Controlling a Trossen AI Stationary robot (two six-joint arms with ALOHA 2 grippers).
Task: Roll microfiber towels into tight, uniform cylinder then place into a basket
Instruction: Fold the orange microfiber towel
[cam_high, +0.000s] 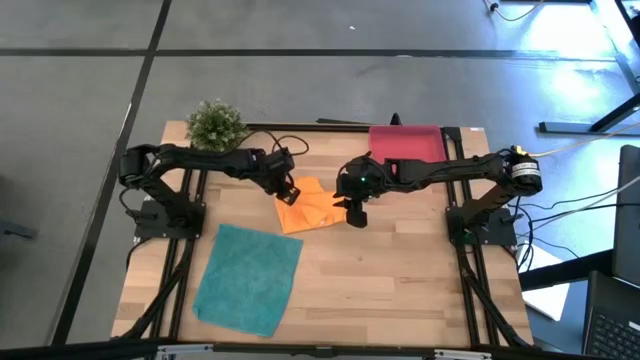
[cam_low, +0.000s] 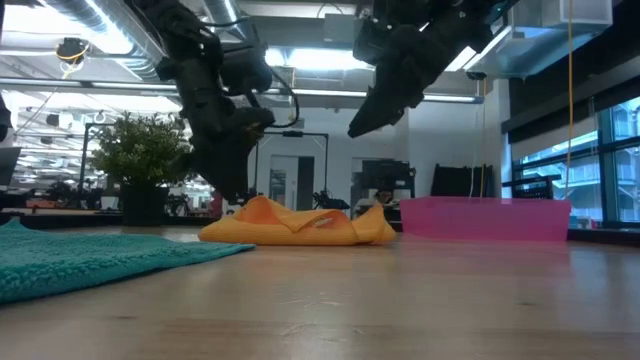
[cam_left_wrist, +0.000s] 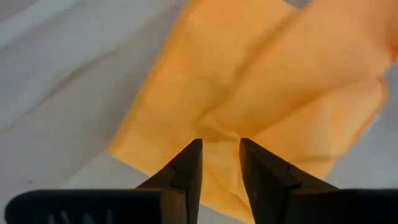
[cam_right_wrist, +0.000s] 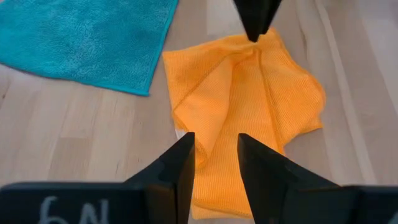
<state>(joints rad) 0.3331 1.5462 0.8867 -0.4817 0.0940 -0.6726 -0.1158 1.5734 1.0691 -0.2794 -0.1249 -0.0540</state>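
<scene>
The orange towel (cam_high: 308, 206) lies crumpled in loose folds on the middle of the table. My left gripper (cam_left_wrist: 221, 143) points steeply down at the towel's left end (cam_low: 250, 208); its fingers are open, with a raised fold of cloth showing between the tips. My right gripper (cam_right_wrist: 216, 137) hangs open and empty above the towel's right end (cam_low: 375, 225), well clear of it. The teal towel (cam_high: 248, 278) lies spread flat near the table's front left. The pinkish-red basket (cam_high: 405, 143) stands at the far edge, right of centre. My left gripper comes from above, slanting down, with its open fingertips (cam_left_wrist: 193, 152) on either side of a ridge (cam_left_wrist: 219, 134) at the orange towel's left end. Whether the tips touch the cloth, I cannot tell. The towel rests on the table, slack.
A small green plant (cam_high: 215, 125) stands at the far left corner, behind my left arm. Bare wood (cam_high: 400, 280) stretches between the orange towel and the near edge, right of the teal towel. A black frame bar runs along the far edge.
</scene>
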